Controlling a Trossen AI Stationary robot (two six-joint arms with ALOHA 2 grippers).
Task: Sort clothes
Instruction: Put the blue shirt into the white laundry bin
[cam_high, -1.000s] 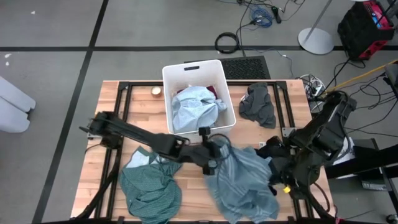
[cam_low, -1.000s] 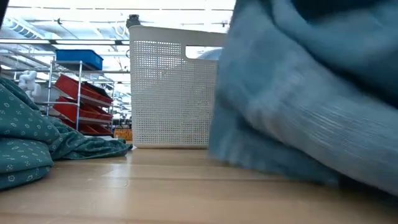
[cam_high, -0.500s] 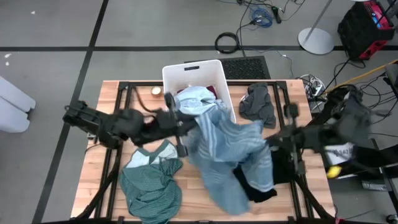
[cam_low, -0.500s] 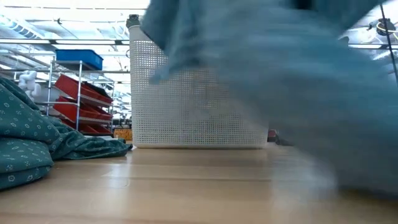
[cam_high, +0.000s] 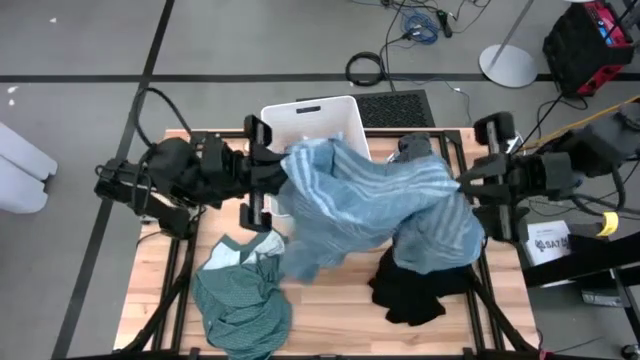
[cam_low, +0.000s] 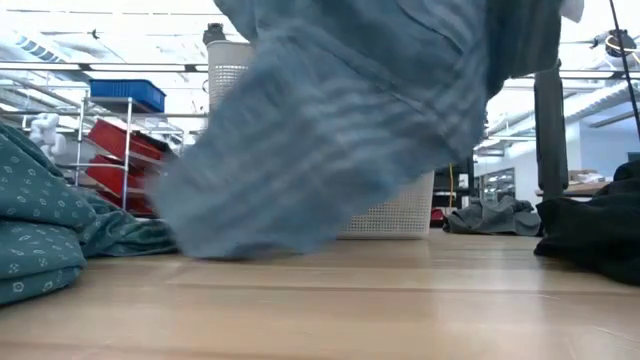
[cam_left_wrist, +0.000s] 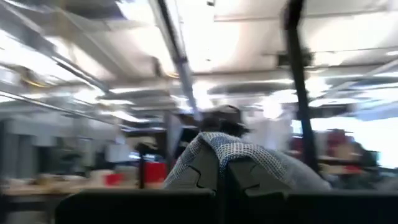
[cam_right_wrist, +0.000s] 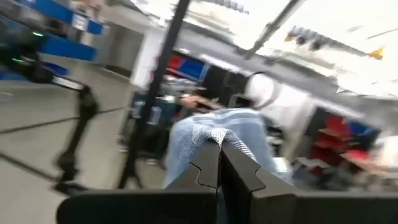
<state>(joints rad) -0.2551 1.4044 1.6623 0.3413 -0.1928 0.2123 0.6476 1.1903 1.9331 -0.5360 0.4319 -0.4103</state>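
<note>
L gripper (cam_left_wrist: 221, 171) & R gripper (cam_right_wrist: 219, 163) both pinch striped shirt (cam_high: 375, 205), stretched between them; thin edge grip could slip, hem below may drag black piece (cam_high: 410, 290)

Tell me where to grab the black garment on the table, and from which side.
Grip the black garment on its raised, bunched upper fold, coming straight down from above. It lies crumpled on the table, and the striped shirt hangs over its far edge.

Blue-grey striped garment (cam_high: 370, 205): soft woven cloth, matt, clamped in both matt dark end effectors. Desk (cam_high: 340, 305): pale wood planks, smooth. Bin (cam_high: 335, 115) behind the left end effector (cam_high: 262, 186): perforated white plastic.
</note>
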